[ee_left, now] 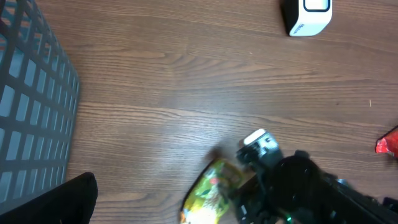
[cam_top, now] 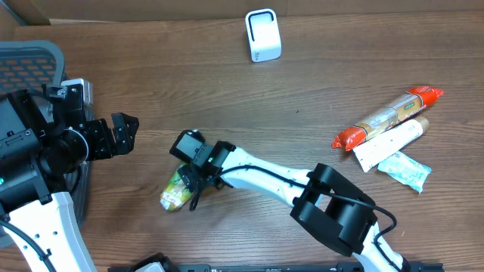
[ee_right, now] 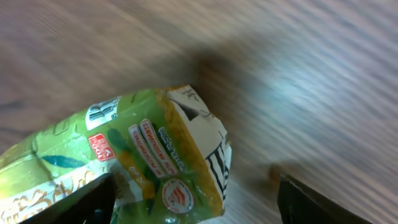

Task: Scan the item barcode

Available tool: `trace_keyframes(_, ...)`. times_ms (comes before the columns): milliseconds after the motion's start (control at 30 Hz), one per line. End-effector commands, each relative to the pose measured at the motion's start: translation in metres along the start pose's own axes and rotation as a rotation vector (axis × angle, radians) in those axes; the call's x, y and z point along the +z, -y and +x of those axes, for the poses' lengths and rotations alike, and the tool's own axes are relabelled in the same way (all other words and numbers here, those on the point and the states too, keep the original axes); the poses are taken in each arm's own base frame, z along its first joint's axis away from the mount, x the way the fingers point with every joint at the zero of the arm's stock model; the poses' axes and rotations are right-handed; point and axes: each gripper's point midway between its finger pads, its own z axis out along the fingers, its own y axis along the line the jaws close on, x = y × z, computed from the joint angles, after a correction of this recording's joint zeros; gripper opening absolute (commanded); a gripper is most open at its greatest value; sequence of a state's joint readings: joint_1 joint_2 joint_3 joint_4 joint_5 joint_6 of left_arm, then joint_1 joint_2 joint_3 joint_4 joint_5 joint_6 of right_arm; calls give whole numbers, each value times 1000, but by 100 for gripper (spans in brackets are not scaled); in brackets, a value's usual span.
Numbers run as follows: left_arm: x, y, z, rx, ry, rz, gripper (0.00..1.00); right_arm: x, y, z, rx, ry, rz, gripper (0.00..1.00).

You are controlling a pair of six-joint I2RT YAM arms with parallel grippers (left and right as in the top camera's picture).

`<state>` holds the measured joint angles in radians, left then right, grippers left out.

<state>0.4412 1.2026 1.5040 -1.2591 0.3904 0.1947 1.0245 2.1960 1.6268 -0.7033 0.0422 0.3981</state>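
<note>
— While the right gripper (ee_right: 193, 202) hangs so low, does it hold anything?
— Nothing; its jaws stand wide apart, with one end of the green pouch (ee_right: 124, 149) below between them.
— And the rest of it?
— Its long axis slants away toward the table's (cam_top: 302, 91) front-left corner. The left gripper (cam_top: 125, 130), wide open and empty too, is farther off; the scanner (cam_top: 262, 35) waits at the far edge.

overhead: straight down | wrists: angled down, right nearest | shared: green pouch (cam_top: 172, 196)
</note>
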Motion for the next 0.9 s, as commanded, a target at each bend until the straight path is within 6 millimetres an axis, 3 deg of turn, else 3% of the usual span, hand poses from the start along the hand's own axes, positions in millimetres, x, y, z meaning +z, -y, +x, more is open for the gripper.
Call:
trace_keyframes(0, 0, 1, -2, 20, 8, 14, 100, 8, 83, 5, 156, -37, 232, 82)
trace_keyframes(267, 0, 1, -2, 20, 8, 14, 99, -15, 140, 21, 308, -191, 204, 87)
trace_keyframes(400, 0, 2, -2, 21, 7, 15, 100, -29, 151, 19, 313, -218, 132, 87)
trace_keyframes(667, 0, 2, -2, 21, 7, 15, 100, -65, 172, -4, 362, -126, 109, 87)
trace_keyframes(867, 0, 2, -2, 21, 8, 15, 100, -72, 186, -7, 392, -114, 114, 87)
